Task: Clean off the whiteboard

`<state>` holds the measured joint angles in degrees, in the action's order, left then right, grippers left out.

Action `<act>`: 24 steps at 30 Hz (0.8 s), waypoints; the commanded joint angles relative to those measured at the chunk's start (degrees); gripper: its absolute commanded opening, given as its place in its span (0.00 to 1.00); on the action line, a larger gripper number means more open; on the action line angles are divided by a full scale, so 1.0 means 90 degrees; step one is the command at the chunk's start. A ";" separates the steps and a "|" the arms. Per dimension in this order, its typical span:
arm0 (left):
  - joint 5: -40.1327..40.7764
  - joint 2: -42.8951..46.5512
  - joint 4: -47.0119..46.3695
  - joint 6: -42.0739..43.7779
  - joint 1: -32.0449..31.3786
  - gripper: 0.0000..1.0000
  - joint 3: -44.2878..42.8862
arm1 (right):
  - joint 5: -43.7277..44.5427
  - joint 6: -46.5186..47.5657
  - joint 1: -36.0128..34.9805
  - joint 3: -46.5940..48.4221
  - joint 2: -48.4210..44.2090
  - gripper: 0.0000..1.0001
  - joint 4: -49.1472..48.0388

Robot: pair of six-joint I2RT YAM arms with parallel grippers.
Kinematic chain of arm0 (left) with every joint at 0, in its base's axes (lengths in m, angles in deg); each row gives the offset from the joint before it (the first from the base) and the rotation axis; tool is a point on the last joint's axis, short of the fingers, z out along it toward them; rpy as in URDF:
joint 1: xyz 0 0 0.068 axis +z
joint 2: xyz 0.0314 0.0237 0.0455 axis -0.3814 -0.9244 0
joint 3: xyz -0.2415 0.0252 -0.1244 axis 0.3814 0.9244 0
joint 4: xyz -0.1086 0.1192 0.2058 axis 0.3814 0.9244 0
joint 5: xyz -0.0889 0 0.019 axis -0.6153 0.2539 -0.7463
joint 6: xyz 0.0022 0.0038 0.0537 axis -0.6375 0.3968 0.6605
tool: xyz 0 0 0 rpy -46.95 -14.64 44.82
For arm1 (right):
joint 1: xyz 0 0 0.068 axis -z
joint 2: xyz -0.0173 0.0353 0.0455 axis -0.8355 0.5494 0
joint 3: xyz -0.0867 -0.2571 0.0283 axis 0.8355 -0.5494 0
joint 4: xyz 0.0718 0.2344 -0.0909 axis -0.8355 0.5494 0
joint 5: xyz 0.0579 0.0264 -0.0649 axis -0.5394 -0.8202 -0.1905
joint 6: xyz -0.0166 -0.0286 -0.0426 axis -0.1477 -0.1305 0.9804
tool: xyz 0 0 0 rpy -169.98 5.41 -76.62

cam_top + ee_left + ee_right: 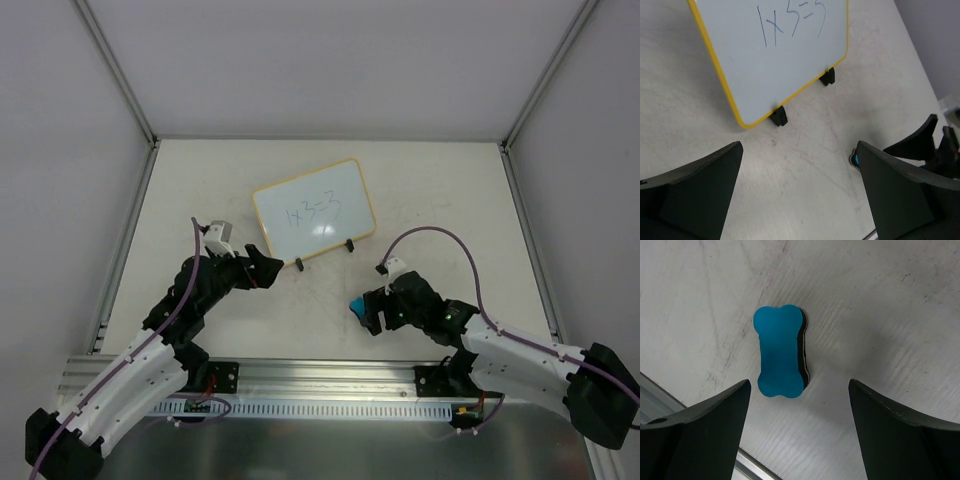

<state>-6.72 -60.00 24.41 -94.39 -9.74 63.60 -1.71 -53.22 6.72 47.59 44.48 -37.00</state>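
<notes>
The whiteboard [314,210] lies tilted at the table's middle back, yellow-framed, with dark handwriting and two black clip feet; it also shows in the left wrist view [775,50]. A blue bone-shaped eraser [356,306] lies flat on the table and shows in the right wrist view [779,351]. My right gripper [371,315] is open and empty, hovering just near of the eraser, which lies ahead of the gap between its fingers. My left gripper [262,268] is open and empty, just near-left of the board's lower left corner.
Grey enclosure walls with metal posts [115,70] bound the white table on three sides. An aluminium rail [330,375] runs along the near edge. The right arm's purple cable [440,235] loops over the table.
</notes>
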 commanded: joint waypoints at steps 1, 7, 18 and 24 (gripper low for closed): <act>-0.1066 -0.0042 -0.0576 0.0130 0.0864 0.99 -0.0381 | 0.0299 -0.0008 -0.0152 0.0385 0.0505 0.83 -0.0617; -0.3057 -0.0742 -0.1588 -0.0775 0.2409 0.99 -0.0431 | 0.0621 0.0129 -0.0484 0.0834 0.1034 0.77 -0.0540; -0.3480 -0.1214 -0.2246 -0.1237 0.3153 0.99 -0.0411 | 0.1529 0.0159 -0.1158 0.1577 0.1893 0.66 0.0104; -0.3792 -0.1253 -0.2588 -0.1471 0.3505 0.99 -0.0264 | 0.1647 0.0061 -0.1168 0.1587 0.1982 0.64 0.0135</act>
<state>-37.63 -71.30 6.21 -105.73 20.40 61.44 10.12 -52.06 -3.56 60.00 62.47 -36.70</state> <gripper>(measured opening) 0.990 0.642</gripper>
